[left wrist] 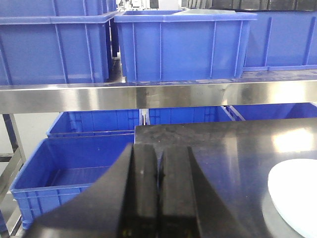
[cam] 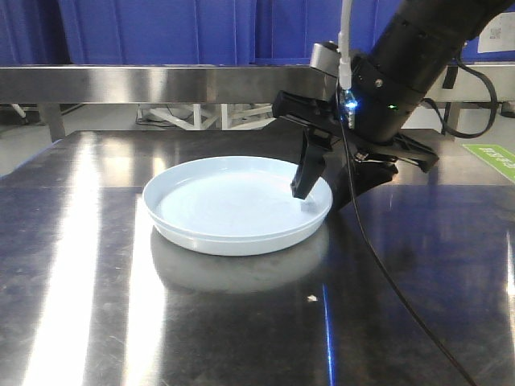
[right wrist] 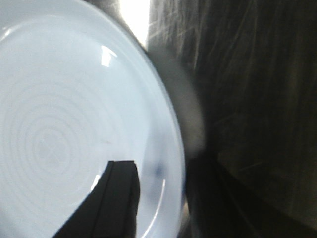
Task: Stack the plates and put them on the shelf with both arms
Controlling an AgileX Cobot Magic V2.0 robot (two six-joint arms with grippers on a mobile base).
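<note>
Straddling rim of plate: right claw (cam: 323, 201).

The plate sits at mid-worktop (cam: 418, 305). The right end effector (cam: 323, 197) is astride its right rim, one finger inside it and the other outside. Behind the worktop runs a shelf (cam: 161, 83) carrying bins (left wrist: 183, 44), with lower bins (left wrist: 69, 173) beneath it. The left end effector (left wrist: 159, 198), fingers together, is left of the plate, well apart.
</note>
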